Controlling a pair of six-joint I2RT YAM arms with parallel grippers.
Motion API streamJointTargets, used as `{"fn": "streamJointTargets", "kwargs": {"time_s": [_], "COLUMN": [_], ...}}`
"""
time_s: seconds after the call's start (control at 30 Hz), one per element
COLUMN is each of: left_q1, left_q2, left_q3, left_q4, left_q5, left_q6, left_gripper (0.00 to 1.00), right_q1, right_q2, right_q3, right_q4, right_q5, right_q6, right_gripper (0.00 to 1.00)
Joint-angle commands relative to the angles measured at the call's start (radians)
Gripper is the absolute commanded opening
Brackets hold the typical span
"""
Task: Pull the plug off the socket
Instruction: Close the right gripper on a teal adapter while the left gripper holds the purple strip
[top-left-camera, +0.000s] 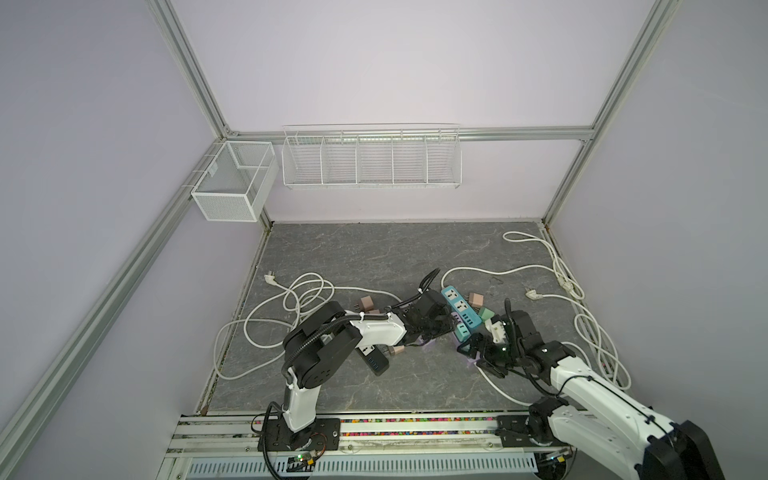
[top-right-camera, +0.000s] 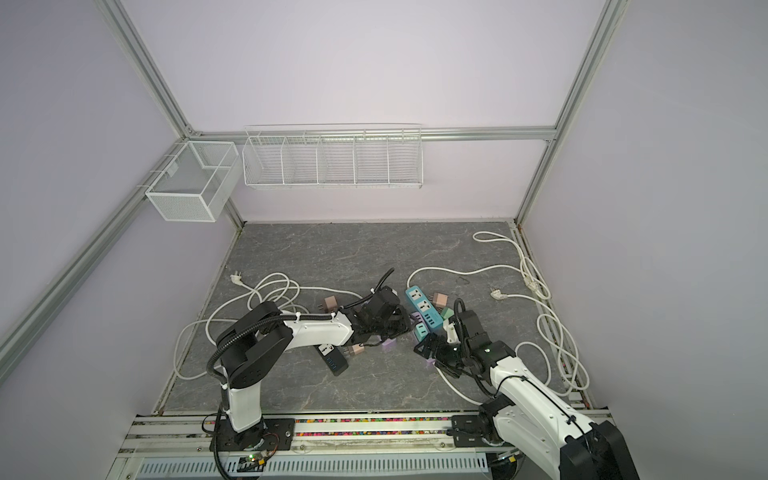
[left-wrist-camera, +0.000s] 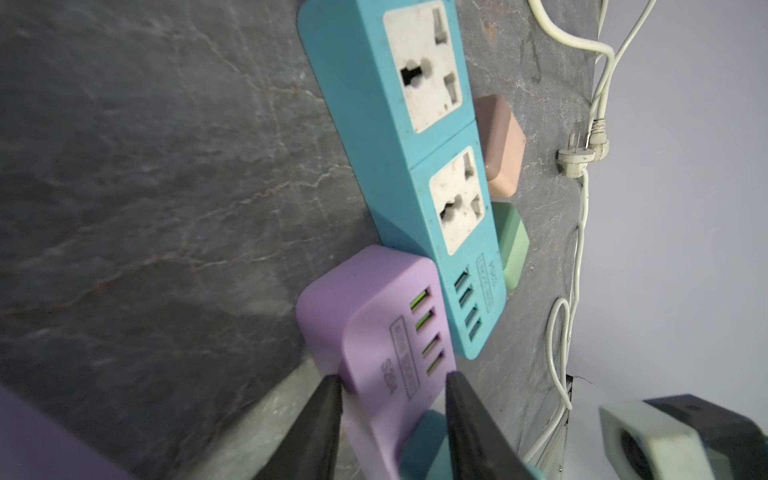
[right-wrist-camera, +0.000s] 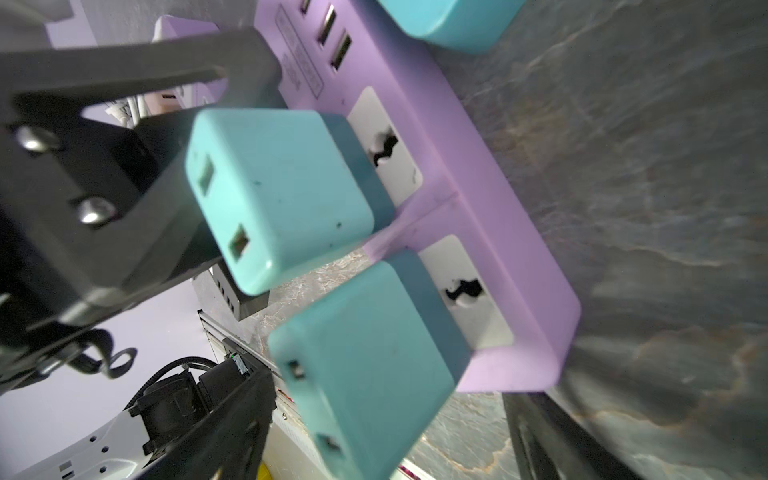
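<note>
Item 1: teal plug (right-wrist-camera: 365, 365), nearest my R-wrist cam, seated in purple strip (right-wrist-camera: 444, 124), end socket. 2nd teal plug (right-wrist-camera: 282, 195) sits in the next socket. R gripper (right-wrist-camera: 386, 399): jaws wide, straddling item 1; can't tell contact. L gripper (left-wrist-camera: 392, 382): clamped on strip's USB end. Strip sits between both grippers on grey table (top-left-camera: 374, 257), just beside blue strip (left-wrist-camera: 386, 137). Pink adapter (left-wrist-camera: 500, 145) and green adapter (left-wrist-camera: 513, 245) lie alongside the blue strip.

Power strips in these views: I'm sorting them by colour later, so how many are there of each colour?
Blue strip: 1
Purple strip: 2
Black strip: 1
Total: 4
</note>
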Motion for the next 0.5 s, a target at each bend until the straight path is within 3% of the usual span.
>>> {"fn": "streamJointTargets", "kwargs": {"time_s": [0.0,0.2,0.47], "left_q1": [0.004,0.004,0.004], "left_q2": [-0.004,-0.004,-0.004], "left_q3": [0.031,0.022,-0.007], "left_q4": [-0.012,-0.025,-0.014], "left_q5": [-0.021,-0.016,-0.010], "left_q6": [0.018,0.048,0.038], "left_gripper": [0.43,0.42,0.42], "right_q1": [0.010,0.009,0.013], "right_q2": [-0.022,-0.099,0.048], "right_q3": [0.054,0.135,0.332], "right_q4": [-0.085,-0.276,-0.403], "right_q5": [0.058,0.153,0.222], "right_q6": [-0.058,-0.161,-0.352], "right_gripper": [0.89,0.89,0.91]}}
